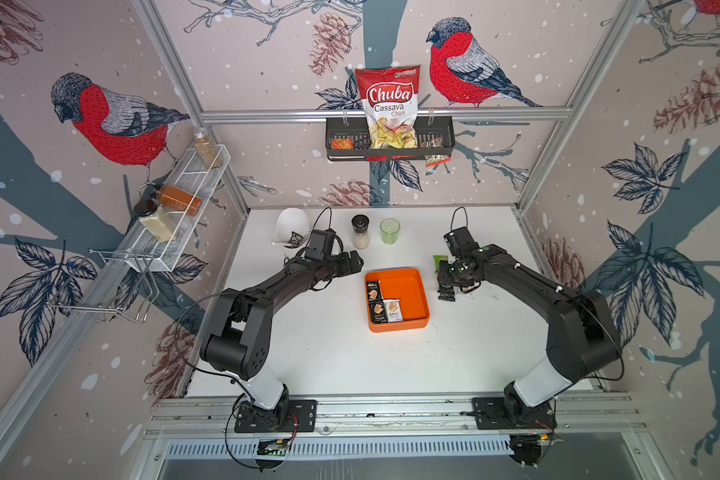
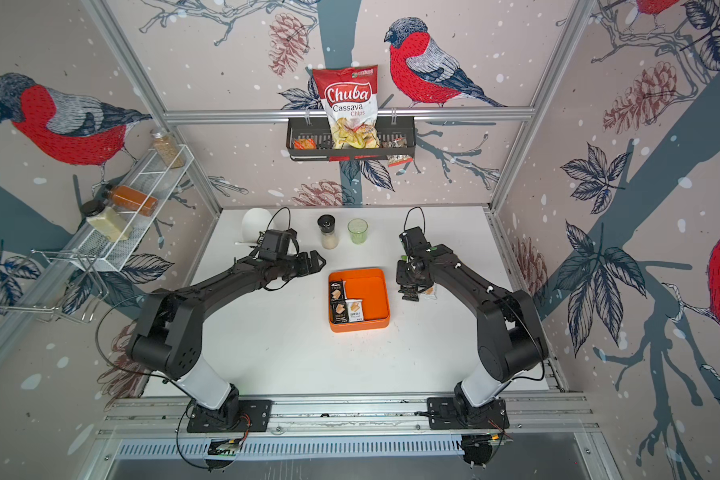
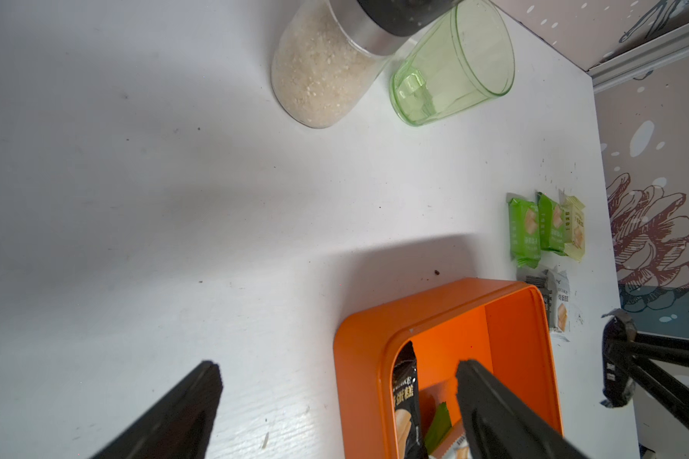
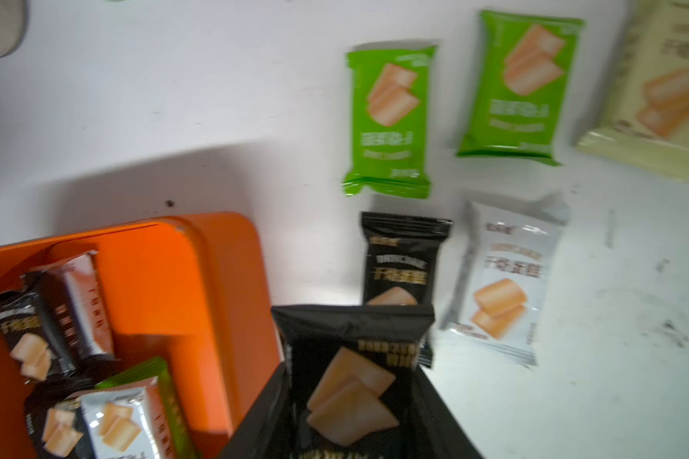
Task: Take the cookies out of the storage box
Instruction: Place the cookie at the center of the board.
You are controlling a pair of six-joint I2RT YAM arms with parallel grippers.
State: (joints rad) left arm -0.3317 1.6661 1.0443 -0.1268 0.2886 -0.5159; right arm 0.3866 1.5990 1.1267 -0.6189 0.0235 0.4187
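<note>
Right gripper (image 4: 349, 437) opens around black cookie packet (image 4: 351, 381) (beside storage box (image 4: 156, 278)).

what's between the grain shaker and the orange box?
Nothing. The left wrist view shows only bare white table, with a few specks, between the grain shaker and the orange box.

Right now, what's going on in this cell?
The right tool is opening around a black cookie packet just outside the orange storage box. On the table beside it lie two green packets, a pale yellow packet, a black packet and a white packet. The left tool hangs open and empty by the box's far corner. Several cookie packets remain in the box, so the job is partway done.
</note>
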